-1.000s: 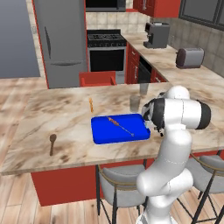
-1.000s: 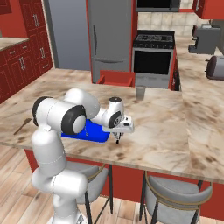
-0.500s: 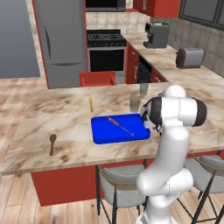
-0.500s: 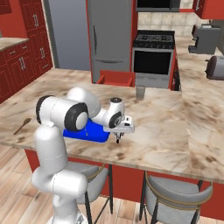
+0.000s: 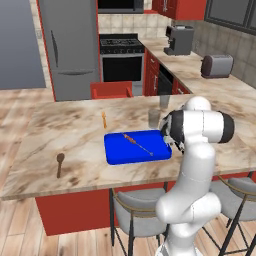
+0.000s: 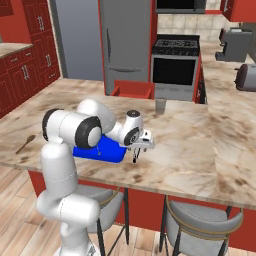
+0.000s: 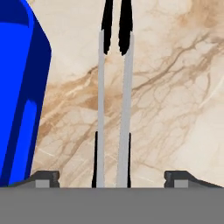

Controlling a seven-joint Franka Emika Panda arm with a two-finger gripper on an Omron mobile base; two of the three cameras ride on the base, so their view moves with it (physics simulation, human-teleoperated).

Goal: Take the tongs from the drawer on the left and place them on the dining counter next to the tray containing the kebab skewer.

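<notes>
**Clerk:** Nearest item first. State of your tool?

**Operator:** My gripper (image 7: 112,177): fingers spread wide, and neither touches anything. Between them run the tongs (image 7: 126,109), two slim grey metal arms ending in black tips. I cannot tell whether they lie on the slab or hang just over it.

**Clerk:** Surface beneath?

**Operator:** The dining counter (image 7: 175,87), beige marble-look with brown veins, smooth and flat. Just beside the tongs is the tray (image 7: 22,87), glossy blue, with a low rim and rounded corner.

**Clerk:** Contents of the tray?

**Operator:** One kebab skewer (image 5: 137,143), a thin stick with small orange-brown pieces, lying diagonally.

**Clerk:** Other entries on the slab?

**Operator:** A brown wooden spoon (image 5: 59,164) well apart at the far left. A small orange utensil (image 5: 104,119) and a grey glass (image 5: 153,118) sit beyond the tray.

**Clerk:** Change since half a second ago?

**Operator:** The gripper sits at the same spot by the tray's right end. My shoulder has leaned slightly toward the tray. Objects on the slab match.

**Clerk:** Below and beyond?

**Operator:** Below the slab edge are two grey-seated stools (image 5: 135,212) on a wood-plank floor. Past the counter stands the drawer (image 5: 111,90), red and open. Then come a grey fridge (image 5: 70,47) and a black stove (image 5: 121,60). On the back counter are a toaster (image 5: 216,65) and a coffee machine (image 5: 178,39).
</notes>
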